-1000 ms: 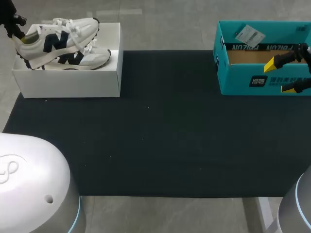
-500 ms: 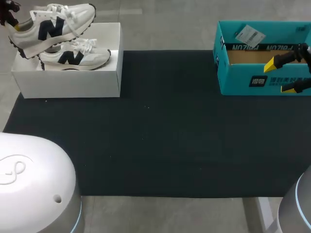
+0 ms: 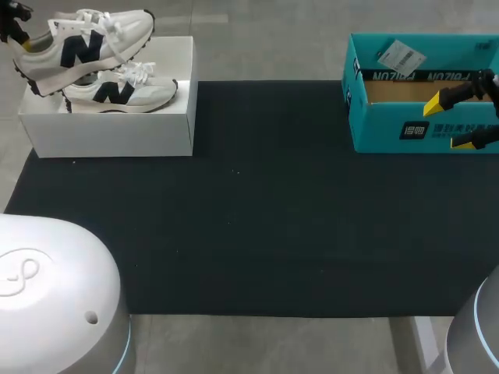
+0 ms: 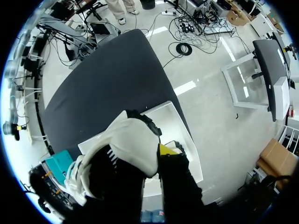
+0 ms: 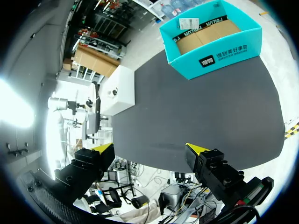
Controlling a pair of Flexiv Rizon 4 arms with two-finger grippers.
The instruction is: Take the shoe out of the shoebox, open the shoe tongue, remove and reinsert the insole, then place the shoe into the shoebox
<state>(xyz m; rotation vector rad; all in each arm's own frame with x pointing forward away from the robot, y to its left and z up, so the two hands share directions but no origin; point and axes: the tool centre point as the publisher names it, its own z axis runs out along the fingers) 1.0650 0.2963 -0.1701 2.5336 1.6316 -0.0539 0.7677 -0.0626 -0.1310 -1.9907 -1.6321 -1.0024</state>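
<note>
Gripping the shoe [image 3: 93,45] heel above the white shoebox [image 3: 109,134], left jaws mostly cut off, right jaws spread wide.

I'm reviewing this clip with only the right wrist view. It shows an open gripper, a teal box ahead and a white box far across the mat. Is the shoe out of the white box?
Observer: Yes. In the head view one shoe is raised above the white shoebox.
Operator: What is holding it up?
Observer: The left gripper is shut on the shoe's heel end. The left wrist view shows the heel clamped in it.
Operator: So is the box empty now?
Observer: No. The head view shows a second shoe lying inside it.
</note>
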